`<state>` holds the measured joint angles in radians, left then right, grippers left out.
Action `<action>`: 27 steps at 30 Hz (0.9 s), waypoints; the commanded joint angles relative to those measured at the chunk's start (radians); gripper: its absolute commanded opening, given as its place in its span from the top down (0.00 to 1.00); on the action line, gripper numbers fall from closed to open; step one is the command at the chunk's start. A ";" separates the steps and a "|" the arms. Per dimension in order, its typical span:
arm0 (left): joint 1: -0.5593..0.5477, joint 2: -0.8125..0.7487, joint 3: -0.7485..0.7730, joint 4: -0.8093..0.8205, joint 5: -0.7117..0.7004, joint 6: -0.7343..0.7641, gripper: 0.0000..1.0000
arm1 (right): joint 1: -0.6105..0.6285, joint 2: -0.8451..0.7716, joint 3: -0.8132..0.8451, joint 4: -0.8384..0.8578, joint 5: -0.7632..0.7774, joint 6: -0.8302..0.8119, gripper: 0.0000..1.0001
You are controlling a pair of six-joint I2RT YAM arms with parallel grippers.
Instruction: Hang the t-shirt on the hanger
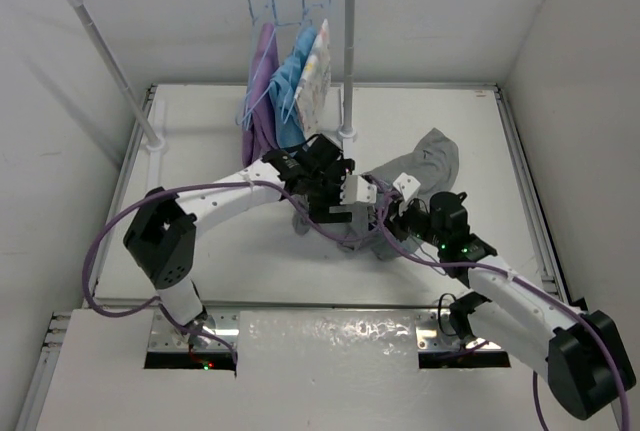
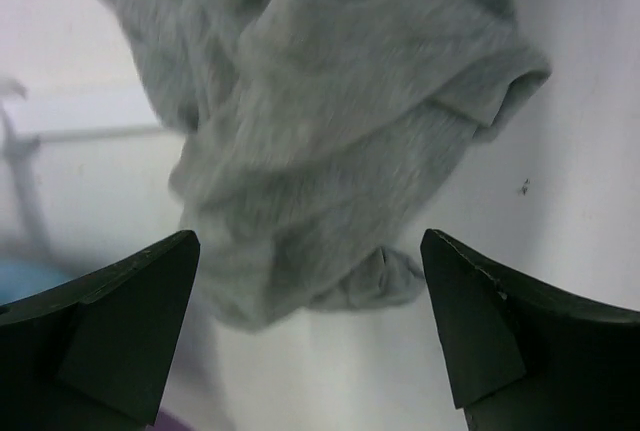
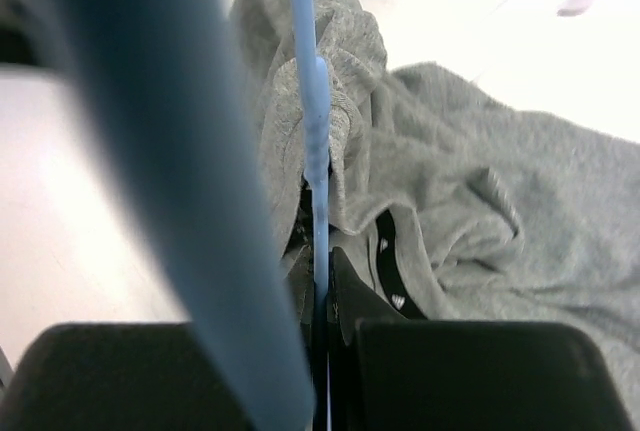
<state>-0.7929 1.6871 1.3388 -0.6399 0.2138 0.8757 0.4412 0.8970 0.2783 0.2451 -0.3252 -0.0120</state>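
right gripper (image 3: 322,301), we note, clenches the hanger (image 3: 316,101) wire, t-shirt (image 3: 480,181) bunched against it just beyond; left gripper (image 2: 310,251) stands released, t-shirt just ahead, apart.

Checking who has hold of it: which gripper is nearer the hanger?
Right. The right gripper is shut on the hanger; the left gripper is open, short of the t-shirt bunched around it.

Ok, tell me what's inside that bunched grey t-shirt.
The hanger: a light-blue wire, pinched in the right tool, runs up into the t-shirt folds. A black label also shows. The fabric covers part of the hanger, so its full shape cannot be seen.
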 commanded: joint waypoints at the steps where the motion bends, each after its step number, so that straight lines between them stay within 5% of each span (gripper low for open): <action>1: -0.003 -0.001 0.056 0.103 0.220 0.154 0.09 | 0.001 -0.003 0.055 0.013 -0.054 -0.013 1.00; 14: 0.007 0.111 0.025 0.174 0.275 0.163 0.15 | -0.001 -0.015 0.039 0.054 -0.078 -0.006 1.00; 17: 0.017 0.123 0.031 0.184 0.292 0.158 0.29 | -0.001 -0.036 0.033 0.069 -0.084 0.000 1.00; 18: 0.018 0.129 0.046 0.189 0.298 0.142 0.43 | 0.001 -0.040 0.030 0.072 -0.092 0.003 1.00; 21: 0.020 0.143 0.091 0.162 0.317 0.123 0.60 | 0.001 -0.046 0.029 0.074 -0.097 0.004 1.00; 26: 0.021 0.144 0.076 0.097 0.375 0.161 0.63 | 0.001 -0.072 0.012 0.097 -0.104 0.004 1.00; 27: 0.021 0.143 0.071 0.091 0.381 0.166 0.81 | 0.001 -0.075 0.007 0.095 -0.101 0.004 1.00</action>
<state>-0.7830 1.8324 1.3952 -0.5129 0.5316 1.0119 0.4400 0.8490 0.2859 0.2539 -0.3927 -0.0071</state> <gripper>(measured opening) 0.270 0.009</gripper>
